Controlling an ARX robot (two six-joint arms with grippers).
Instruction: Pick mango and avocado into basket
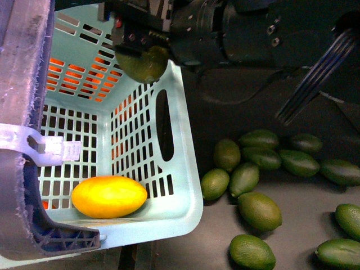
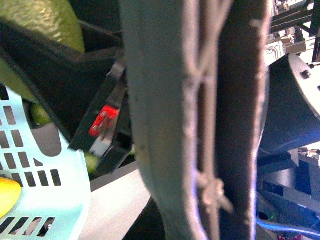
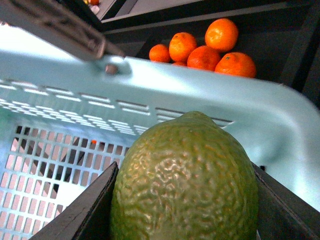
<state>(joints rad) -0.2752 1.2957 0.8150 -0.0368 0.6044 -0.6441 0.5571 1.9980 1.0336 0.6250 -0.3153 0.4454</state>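
Dark tabletop (image 1: 306, 185) fills the right half of the front view, strewn with loose avocados (image 1: 259, 211) from mid-right down to the lower edge. None of them touch the basket (image 1: 188, 185), though the nearest lies just beside its right wall.

Basket takes the left half, open side toward us. Its handle (image 1: 22, 112) runs down the left edge, a zip tie (image 1: 39, 147) around it. The mango (image 1: 108, 197) lies on the slotted floor at lower left, close to the near rim. The rest of the floor is bare.

Right arm comes in across the top of the frame. Its gripper (image 1: 138, 56) is clamped on the avocado (image 1: 143, 70) at upper centre, level with the basket's upper right corner. In the right wrist view the fruit sits between two dark fingers (image 3: 85, 210), with the teal rim behind it and oranges (image 3: 210, 45) beyond that at upper right.

Left gripper: out of sight, so we cannot tell its state. The handle, very close, fills the middle of its wrist view.
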